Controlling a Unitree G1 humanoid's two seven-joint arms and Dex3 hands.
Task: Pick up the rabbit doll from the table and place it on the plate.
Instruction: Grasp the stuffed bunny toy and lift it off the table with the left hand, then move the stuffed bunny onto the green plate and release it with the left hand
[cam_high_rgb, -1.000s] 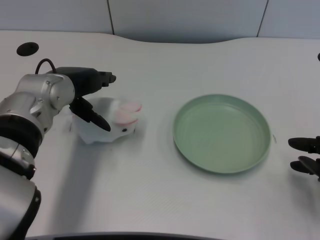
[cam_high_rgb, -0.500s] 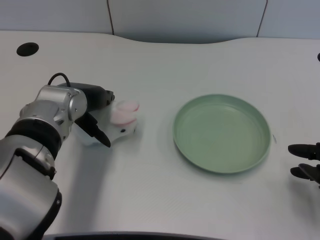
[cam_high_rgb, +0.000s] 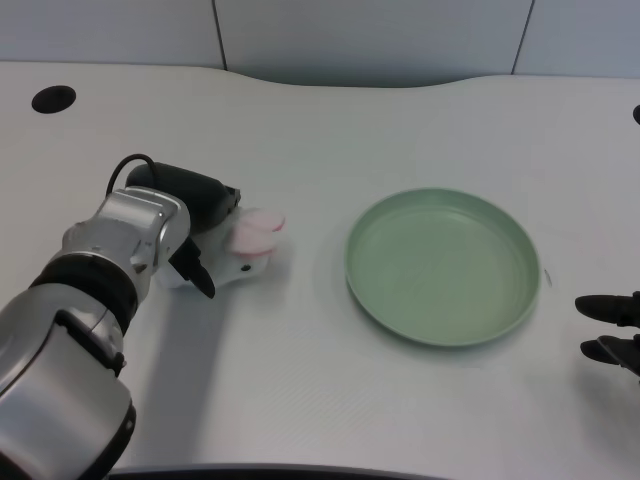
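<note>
A small white rabbit doll (cam_high_rgb: 238, 252) is seen lying on the white desk (cam_high_rgb: 300, 380), left of centre in the head view. Its long axis runs roughly left to right across the picture. Its head end, with a dark eye dot and two pink-lined ears, is turned to the right, toward the plate; the ears are laid flat, one over the other, and point right. The rear of its body is hidden behind the left robot hand (cam_high_rgb: 195, 225).

The left robot hand is closing about the doll's body. The black back of the hand is set over the far and upper side of the doll, and one dark finger (cam_high_rgb: 200, 279) is brought down on the near side, so that the white body lies between them. The doll appears to be resting on the desk surface, though whether it is slightly raised cannot be told. The silver forearm (cam_high_rgb: 100, 270) is stretched from the lower left corner up to the hand, with a black cable looped at the wrist.

A round pale green plate (cam_high_rgb: 445, 330) is placed on the desk to the right of the doll, well apart from it, with bare desk between the two. The doll is outside the plate.

A dark round hole (cam_high_rgb: 52, 98) is cut in the desk at the far left. At the right edge, black fingertips of the right robot hand (cam_high_rgb: 612, 330) are seen near the plate but apart from it.
</note>
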